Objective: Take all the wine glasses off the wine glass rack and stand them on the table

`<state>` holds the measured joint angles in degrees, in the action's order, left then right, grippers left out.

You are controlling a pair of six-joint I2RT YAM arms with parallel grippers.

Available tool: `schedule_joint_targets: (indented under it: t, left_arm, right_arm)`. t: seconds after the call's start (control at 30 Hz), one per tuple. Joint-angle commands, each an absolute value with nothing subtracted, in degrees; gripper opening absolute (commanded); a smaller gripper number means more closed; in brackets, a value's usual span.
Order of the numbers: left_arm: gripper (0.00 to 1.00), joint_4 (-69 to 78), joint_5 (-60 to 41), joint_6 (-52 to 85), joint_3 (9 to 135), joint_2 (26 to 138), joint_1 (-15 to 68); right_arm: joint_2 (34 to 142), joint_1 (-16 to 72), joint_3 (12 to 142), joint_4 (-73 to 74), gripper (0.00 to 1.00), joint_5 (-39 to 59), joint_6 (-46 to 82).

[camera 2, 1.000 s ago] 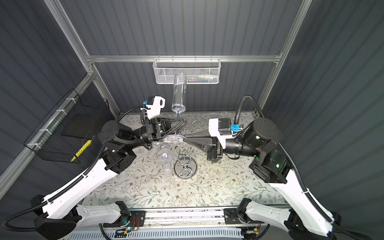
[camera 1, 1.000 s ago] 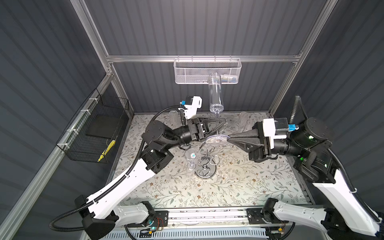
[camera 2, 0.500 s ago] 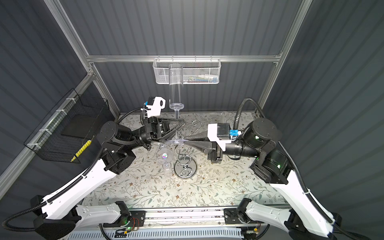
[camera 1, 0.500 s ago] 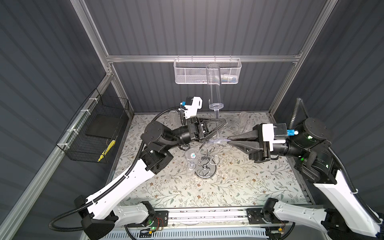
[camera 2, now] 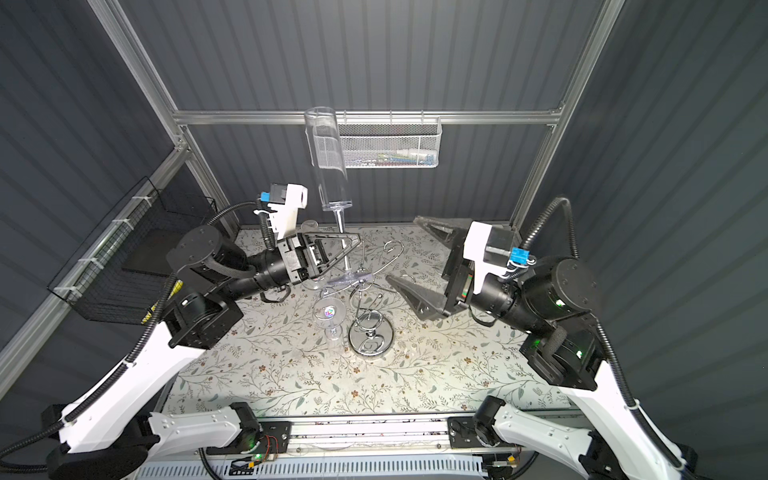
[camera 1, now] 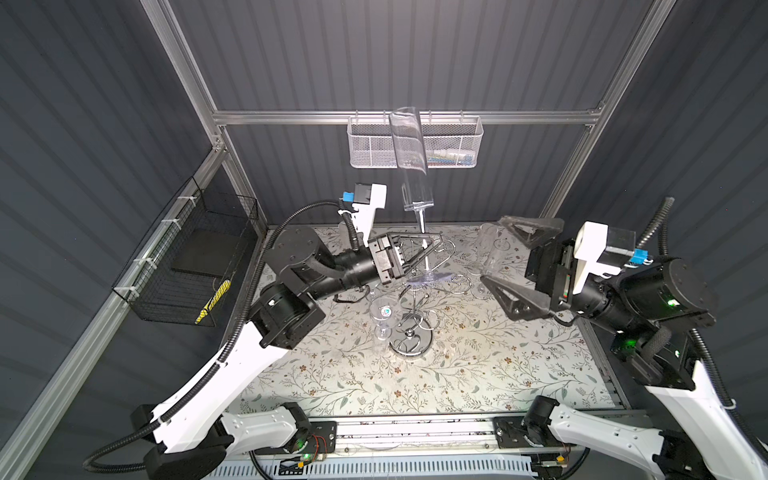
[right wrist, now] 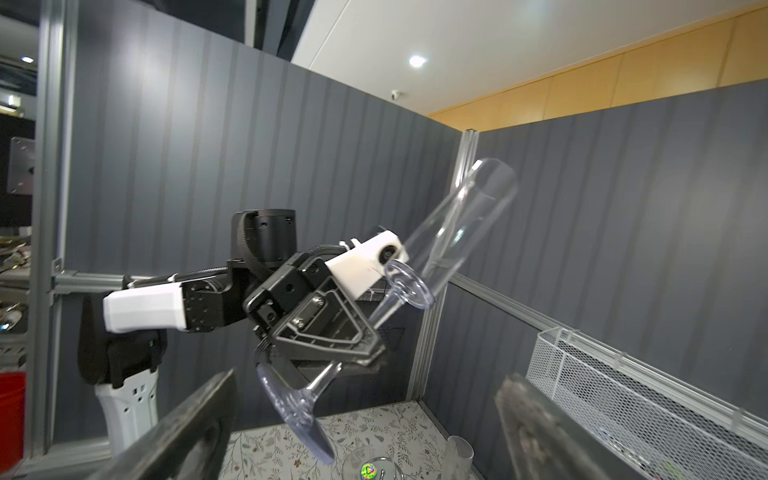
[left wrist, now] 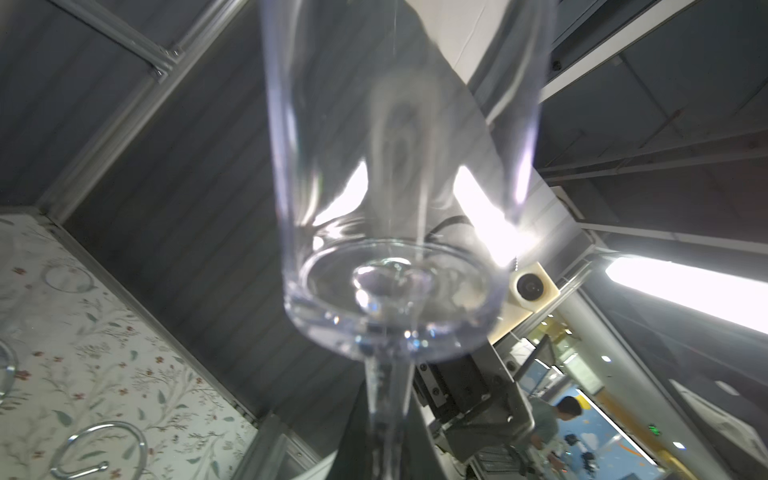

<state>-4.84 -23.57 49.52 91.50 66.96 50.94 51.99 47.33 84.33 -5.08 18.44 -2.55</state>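
the left jaws are closed on the stem of the wine glass (camera 1: pixel 411 158), which is held nearly upright in the air, bowl up, its foot (right wrist: pixel 291 407) hanging free just below the grip; in both top views the foot overlaps the curled arms of the wine glass rack (camera 2: pixel 371 336), and i judge it lifted off them; the right jaws stand wide open, well apart from the glass, holding nothing; the step in hand looks like handing the glass over to the right jaws; the grip is on a thin stem under a tall bowl, so move slowly and hold it upright or it may pivot; draw it away from the rack arms and from the stickered glass (camera 1: pixel 384 311) beside the rack; close the right jaws on the glass before opening the left.
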Motion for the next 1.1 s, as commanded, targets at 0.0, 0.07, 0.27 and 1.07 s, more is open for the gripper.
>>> schedule_joint_targets:
  t: [0.0, 0.07, 0.27, 1.07]
  left_arm:
    - [0.0, -18.2, -17.1, 27.3, 95.9, 65.9, 50.9]
    - [0.0, -23.9, -13.4, 18.2, 97.9, 66.0, 51.0]
    - [0.0, -32.8, -2.3, -1.9, 99.2, 67.1, 51.0]
    - [0.0, -27.7, -1.1, -9.9, 94.0, 66.6, 51.0]
  right_arm:
    - [55.1, 47.2, 87.1, -3.0, 0.99, 9.9, 6.0]
    - [57.3, 47.2, 89.3, -3.7, 0.99, 8.6, 9.3]
    - [65.8, 47.2, 97.0, -4.0, 0.99, 15.0, 15.7]
    - [75.1, 47.2, 100.1, 7.1, 0.82, 16.8, 20.7]
